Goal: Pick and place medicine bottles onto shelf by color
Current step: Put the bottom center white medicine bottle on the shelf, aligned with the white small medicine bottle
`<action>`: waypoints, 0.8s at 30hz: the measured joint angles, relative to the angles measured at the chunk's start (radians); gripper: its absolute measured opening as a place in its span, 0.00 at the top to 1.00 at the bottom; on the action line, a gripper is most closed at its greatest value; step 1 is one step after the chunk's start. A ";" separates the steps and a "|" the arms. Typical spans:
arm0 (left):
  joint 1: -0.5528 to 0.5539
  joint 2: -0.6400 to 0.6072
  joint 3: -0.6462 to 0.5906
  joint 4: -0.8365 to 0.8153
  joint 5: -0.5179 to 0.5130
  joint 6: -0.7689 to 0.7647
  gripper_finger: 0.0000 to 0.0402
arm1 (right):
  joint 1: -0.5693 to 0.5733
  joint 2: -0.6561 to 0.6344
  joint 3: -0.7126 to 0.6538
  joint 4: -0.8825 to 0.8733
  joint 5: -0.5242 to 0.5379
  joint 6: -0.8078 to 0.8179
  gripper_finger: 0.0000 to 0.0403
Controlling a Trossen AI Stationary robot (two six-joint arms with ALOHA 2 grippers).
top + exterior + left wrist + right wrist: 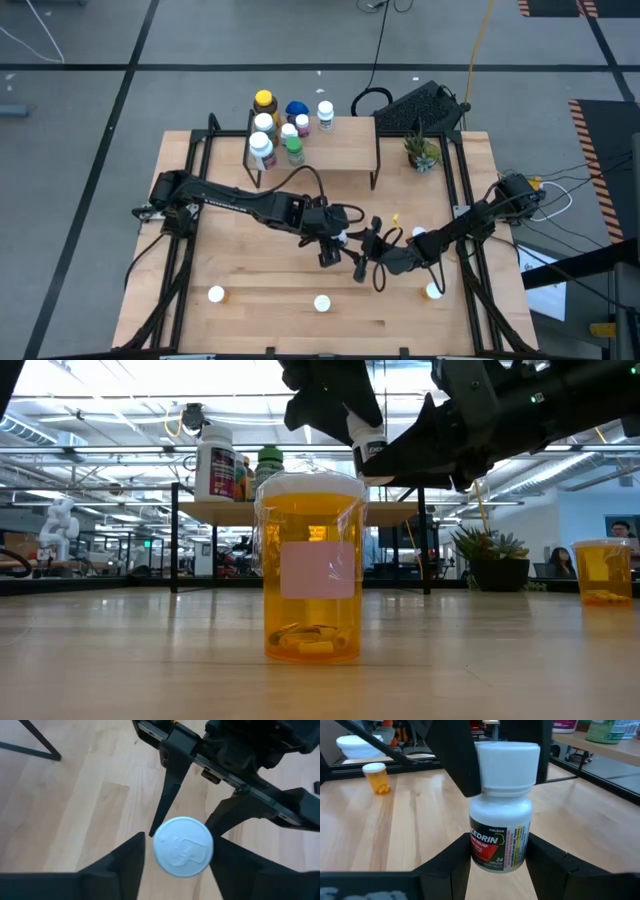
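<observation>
**Both grippers on one little white bottle, mid-table**

So right now both my grippers meet over the middle of the light-wood tabletop (250, 260). My left gripper (177, 851) has its two dark fingers closed on the white cap of a small white pill bottle with a red-and-black label (500, 805), and my right gripper (499, 851) squeezes the same bottle lower down, around its body. The bottle is upright and lifted off the wood.

Count-wise: the small raised light-wood shelf on thin dark legs (345, 145) at the far edge carries eight bottles, all but one bunched at its left end (283, 125): mostly white-capped, one yellow-capped, one blue, one green. Three translucent orange bottles with white caps stand loose along the near edge (321, 302), well apart from each other. One small potted green plant (421, 152) sits just beside the shelf's right end.
</observation>
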 joint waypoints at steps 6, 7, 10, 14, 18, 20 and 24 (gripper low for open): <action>-0.001 0.000 0.000 0.002 0.002 -0.008 0.62 | 0.000 0.000 0.000 0.000 0.000 0.002 0.60; 0.000 0.000 0.000 0.002 0.002 -0.008 0.63 | 0.000 0.000 0.000 -0.002 0.000 0.003 0.60; 0.000 0.000 0.000 -0.002 0.002 0.005 0.63 | 0.000 -0.001 0.000 -0.020 0.006 -0.044 0.58; 0.009 0.000 0.029 -0.064 -0.007 0.071 0.62 | 0.010 -0.028 0.000 -0.077 0.030 -0.084 0.48; 0.044 0.000 0.105 -0.166 -0.012 0.174 0.62 | 0.034 -0.070 -0.001 -0.121 0.125 -0.086 0.37; 0.073 0.000 0.161 -0.212 -0.012 0.230 0.62 | 0.043 -0.097 -0.001 -0.138 0.152 -0.088 0.32; 0.159 0.000 0.302 -0.303 -0.011 0.385 0.62 | 0.050 -0.125 -0.001 -0.159 0.159 -0.088 0.29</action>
